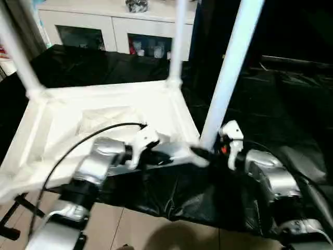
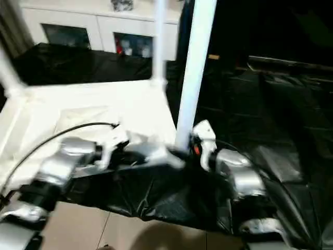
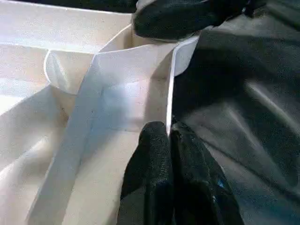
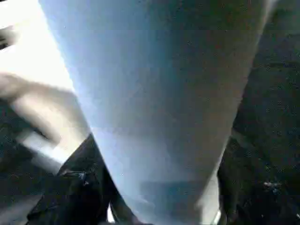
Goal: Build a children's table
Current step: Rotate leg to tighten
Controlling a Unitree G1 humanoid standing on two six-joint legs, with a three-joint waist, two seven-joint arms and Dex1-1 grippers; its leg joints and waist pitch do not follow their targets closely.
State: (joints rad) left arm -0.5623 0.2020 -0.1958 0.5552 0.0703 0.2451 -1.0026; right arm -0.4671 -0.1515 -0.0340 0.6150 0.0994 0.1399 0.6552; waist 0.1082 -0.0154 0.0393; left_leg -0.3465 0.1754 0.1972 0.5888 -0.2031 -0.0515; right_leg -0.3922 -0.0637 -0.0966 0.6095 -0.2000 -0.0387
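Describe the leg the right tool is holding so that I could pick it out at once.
On the black-covered work table lies the white tabletop, underside up, with legs rising from its corners. The leg in question stands at the near corner on the robot's right. Unlike its neighbours, it leans and is gripped at its base by the right tool.

It looks like a room in a home. A white sideboard (image 1: pixel 112 23) with glass-fronted doors stands at the far side, small colourful items behind the glass (image 1: pixel 151 48). A black-covered work table (image 1: pixel 270 104) fills the middle, and pale floor tiles (image 1: pixel 156 229) lie nearest.
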